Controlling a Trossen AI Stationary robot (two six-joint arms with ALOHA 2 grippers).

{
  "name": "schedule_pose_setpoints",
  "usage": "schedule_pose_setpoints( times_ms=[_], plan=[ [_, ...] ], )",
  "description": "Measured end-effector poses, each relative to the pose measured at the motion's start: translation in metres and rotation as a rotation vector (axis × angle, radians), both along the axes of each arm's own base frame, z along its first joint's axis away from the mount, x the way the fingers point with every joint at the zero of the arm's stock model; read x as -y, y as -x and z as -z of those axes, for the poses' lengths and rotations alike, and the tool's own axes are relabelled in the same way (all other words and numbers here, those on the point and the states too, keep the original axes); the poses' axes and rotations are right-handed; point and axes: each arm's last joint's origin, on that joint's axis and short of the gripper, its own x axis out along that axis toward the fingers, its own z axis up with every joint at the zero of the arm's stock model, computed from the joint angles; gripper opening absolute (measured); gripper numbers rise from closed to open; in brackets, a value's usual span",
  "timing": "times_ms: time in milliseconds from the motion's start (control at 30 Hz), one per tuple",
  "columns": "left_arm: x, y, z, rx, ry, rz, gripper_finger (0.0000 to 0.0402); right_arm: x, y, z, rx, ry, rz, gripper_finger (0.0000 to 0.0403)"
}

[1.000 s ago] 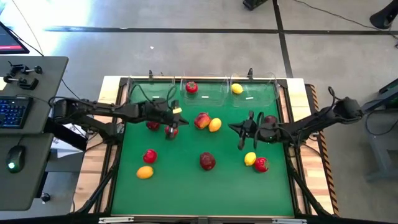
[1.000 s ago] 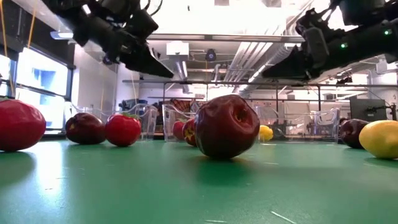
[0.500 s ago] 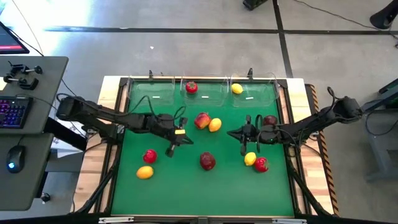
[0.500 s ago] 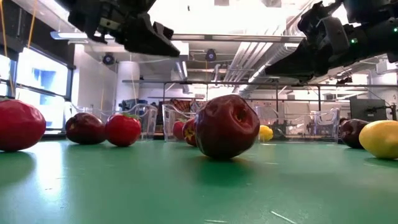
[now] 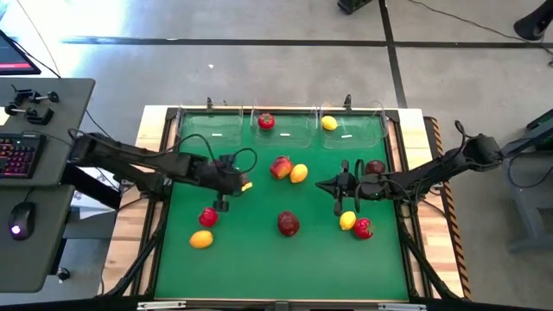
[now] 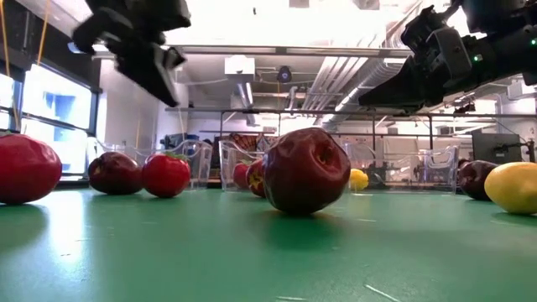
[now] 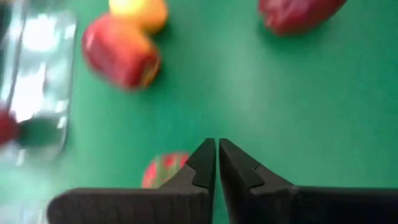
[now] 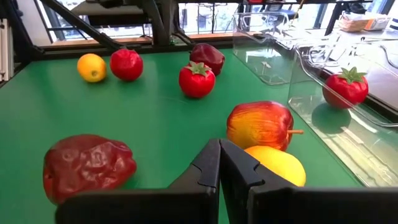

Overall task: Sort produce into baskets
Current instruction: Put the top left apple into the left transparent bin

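Both hands are pressed together and empty above the green mat (image 5: pixel 259 250): left hand (image 5: pixel 222 204) beside a red fruit (image 5: pixel 208 216), right hand (image 5: pixel 339 200) beside a lemon (image 5: pixel 347 220).

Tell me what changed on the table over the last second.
The left gripper swung from near the middle bin toward the mat's centre, then back toward the left edge, ending just above a red fruit. It stayed shut and took hold of nothing. The right gripper edged slightly away from the bins, shut and empty. Every fruit and all three bins kept their places.
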Motion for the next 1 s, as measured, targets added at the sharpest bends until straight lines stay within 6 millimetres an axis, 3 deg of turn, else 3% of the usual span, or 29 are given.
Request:
schedule_pose_setpoints(
  times_ms=[333, 567, 1000],
  plan=[
    [0.014, 0.044, 0.021, -0.324, -0.04, -0.333, 0.0078, 0.0, 0.0, 0.001, -0.005, -0.001, 0.002, 0.0],
    [0.012, 0.053, 0.039, -0.282, -0.173, -0.476, 0.0088, 0.0, 0.0, 0.001, -0.004, -0.004, 0.003, 0.0],
    [0.01, 0.06, 0.062, -0.245, -0.118, -0.59, 0.0088, 0.0, 0.0, 0.001, -0.01, -0.007, 0.004, 0.0]
  ],
)
